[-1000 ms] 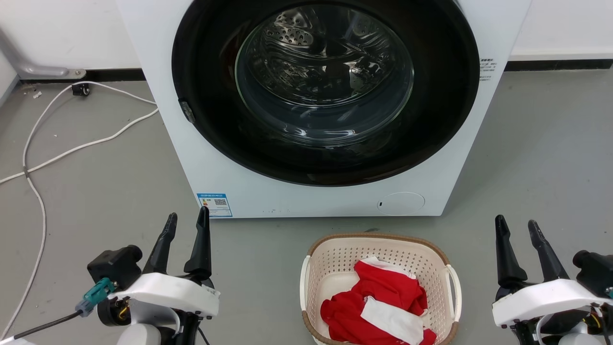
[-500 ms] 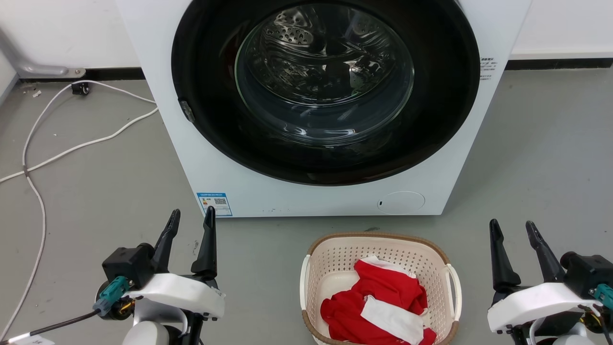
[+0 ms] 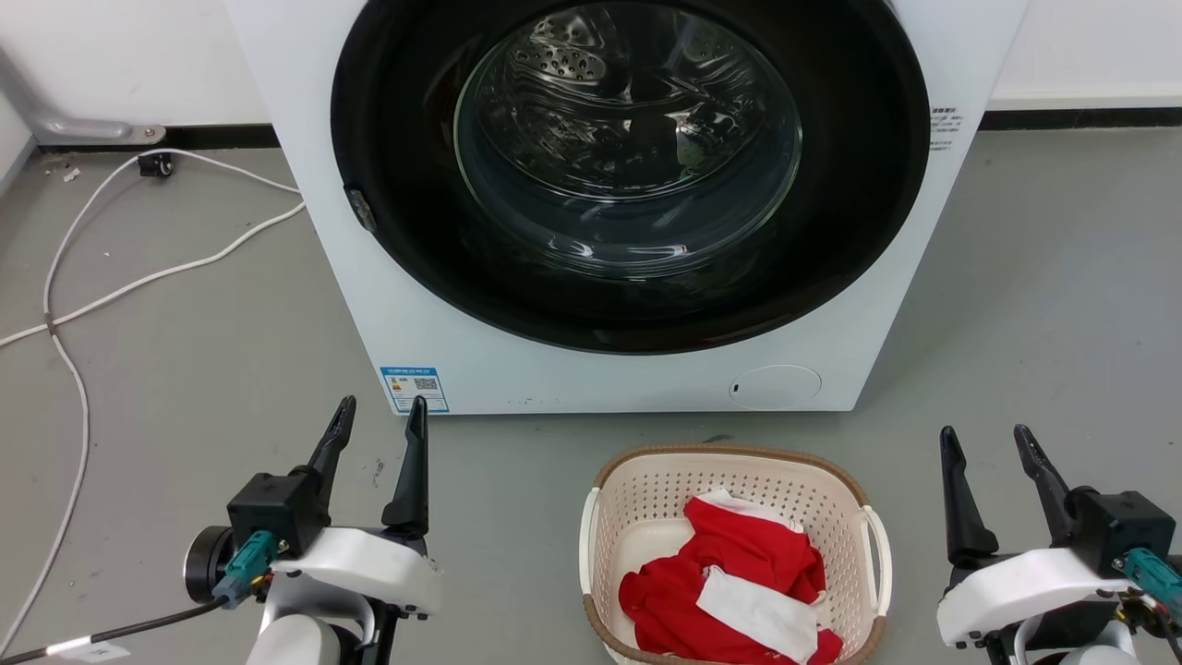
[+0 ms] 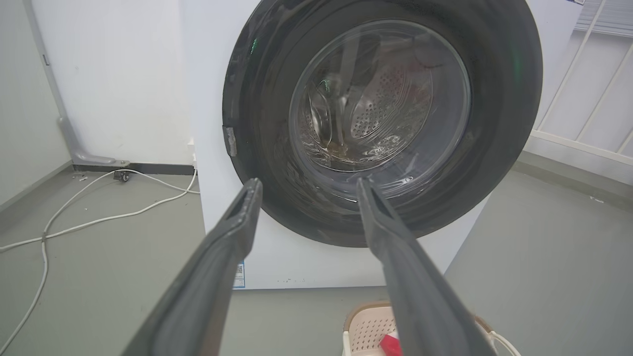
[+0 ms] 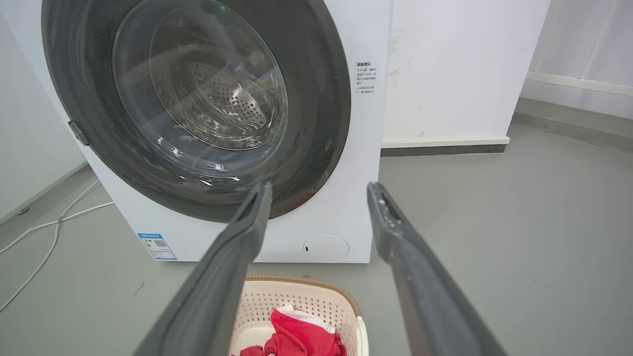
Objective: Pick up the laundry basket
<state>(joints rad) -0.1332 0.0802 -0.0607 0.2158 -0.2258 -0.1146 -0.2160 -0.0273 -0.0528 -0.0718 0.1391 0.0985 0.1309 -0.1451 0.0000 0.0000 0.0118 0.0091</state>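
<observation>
The laundry basket (image 3: 637,499) sits on the grey floor just in front of the washer, cream with a brown rim and white side handles, holding a red and white garment (image 3: 729,582). My left gripper (image 3: 380,416) hovers open to the basket's left, well apart from it. On the other side my right gripper (image 3: 983,445) is open too, clear of the handle. The left wrist view catches the basket (image 4: 363,329) at its bottom edge beside the open left gripper (image 4: 306,185). In the right wrist view the basket (image 5: 296,299) lies below the open right gripper (image 5: 319,190).
A white front-loading washer (image 3: 416,305) with a closed dark round door stands right behind the basket. White cables (image 3: 138,277) trail over the floor at the left. A wall and baseboard (image 3: 1080,118) run behind, and grey floor spreads to both sides.
Both arms have crept inward toward the basket, the left one further up and right. The head view has tilted slightly. The basket has stayed put and both grippers stay open.
</observation>
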